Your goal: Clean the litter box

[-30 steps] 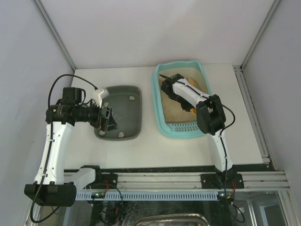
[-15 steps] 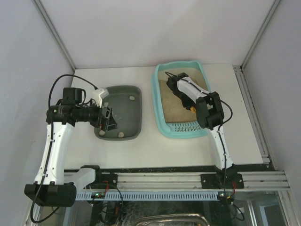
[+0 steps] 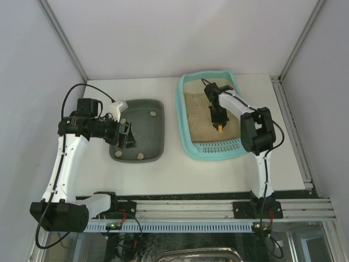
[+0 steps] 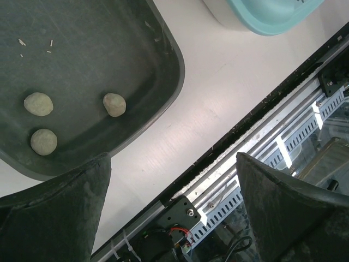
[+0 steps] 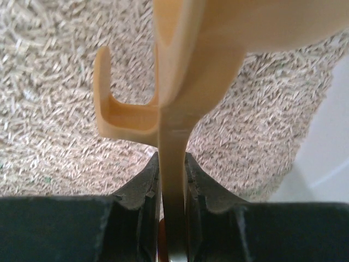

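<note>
At least four clumps [image 4: 114, 104] are lying in the dark tray [image 3: 147, 131], so scooping is looking partly done; more waste in the litter cannot be ruled out. Right gripper [image 5: 173, 180] is pinching the scoop [image 5: 180, 82] handle tight, directly over the litter box [image 3: 218, 147] sand. Left gripper [image 3: 128, 137] is gaping wide, holding nothing, over the tray's near end, well apart from the box to its right.

I count two trays on the desk [image 3: 163, 174]: one turquoise litter box [image 3: 218, 147] on the right and one dark tray [image 3: 144, 128] on the left. At least four round clumps [image 4: 114, 104] lie in the dark tray. One yellow scoop [image 5: 180, 65] is over the litter.
</note>
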### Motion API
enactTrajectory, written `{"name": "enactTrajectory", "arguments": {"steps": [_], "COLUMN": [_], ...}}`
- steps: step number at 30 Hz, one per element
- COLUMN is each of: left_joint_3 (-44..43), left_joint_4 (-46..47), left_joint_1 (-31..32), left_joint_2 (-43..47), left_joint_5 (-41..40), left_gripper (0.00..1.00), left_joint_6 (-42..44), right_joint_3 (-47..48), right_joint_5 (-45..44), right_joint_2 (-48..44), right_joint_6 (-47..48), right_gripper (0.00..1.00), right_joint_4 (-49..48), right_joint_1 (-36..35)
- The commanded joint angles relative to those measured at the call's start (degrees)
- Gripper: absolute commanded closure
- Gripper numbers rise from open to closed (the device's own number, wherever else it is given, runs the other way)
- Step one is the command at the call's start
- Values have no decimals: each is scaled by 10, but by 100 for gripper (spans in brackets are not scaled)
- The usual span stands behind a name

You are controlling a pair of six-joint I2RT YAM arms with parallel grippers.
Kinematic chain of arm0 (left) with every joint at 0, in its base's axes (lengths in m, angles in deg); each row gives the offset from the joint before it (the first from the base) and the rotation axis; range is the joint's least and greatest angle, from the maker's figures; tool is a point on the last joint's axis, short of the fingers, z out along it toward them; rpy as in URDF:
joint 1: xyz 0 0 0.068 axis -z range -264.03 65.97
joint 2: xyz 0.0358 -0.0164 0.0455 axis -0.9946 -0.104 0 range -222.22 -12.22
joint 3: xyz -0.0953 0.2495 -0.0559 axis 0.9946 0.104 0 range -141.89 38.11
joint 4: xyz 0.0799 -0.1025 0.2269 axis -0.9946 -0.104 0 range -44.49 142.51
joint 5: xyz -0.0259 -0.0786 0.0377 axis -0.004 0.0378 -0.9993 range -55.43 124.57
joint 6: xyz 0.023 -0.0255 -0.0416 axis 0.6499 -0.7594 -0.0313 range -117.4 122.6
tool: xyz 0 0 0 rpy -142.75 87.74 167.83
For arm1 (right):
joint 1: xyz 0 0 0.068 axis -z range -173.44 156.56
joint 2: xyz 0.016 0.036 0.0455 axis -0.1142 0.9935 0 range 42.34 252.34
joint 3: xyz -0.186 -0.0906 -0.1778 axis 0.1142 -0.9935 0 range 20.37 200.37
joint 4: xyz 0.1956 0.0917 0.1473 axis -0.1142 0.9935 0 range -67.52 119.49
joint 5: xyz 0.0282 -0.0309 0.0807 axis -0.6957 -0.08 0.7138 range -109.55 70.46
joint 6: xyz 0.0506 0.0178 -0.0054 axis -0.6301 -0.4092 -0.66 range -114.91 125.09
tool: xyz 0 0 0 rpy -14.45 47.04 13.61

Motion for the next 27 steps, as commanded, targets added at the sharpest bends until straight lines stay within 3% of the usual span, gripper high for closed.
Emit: {"name": "enactTrajectory", "arguments": {"steps": [1,13,27], "left_joint_3": [0,-1,0], "left_joint_4": [8,9,14], "left_joint_1": [-2,-2,-2], "left_joint_2": [-1,-7,-6], "left_joint_5": [-9,-16,-32], "left_gripper": [0,0,0], "left_joint_6": [-8,-9,-16], "right_joint_3": [-20,-3,-52], "right_joint_5": [78,195,258], "right_joint_2": [-18,28,7], "right_joint_6": [23,48,40], "right_gripper": [100,100,100], "right_joint_4": [-60,-110,-101], "right_joint_1": [35,55,7]}}
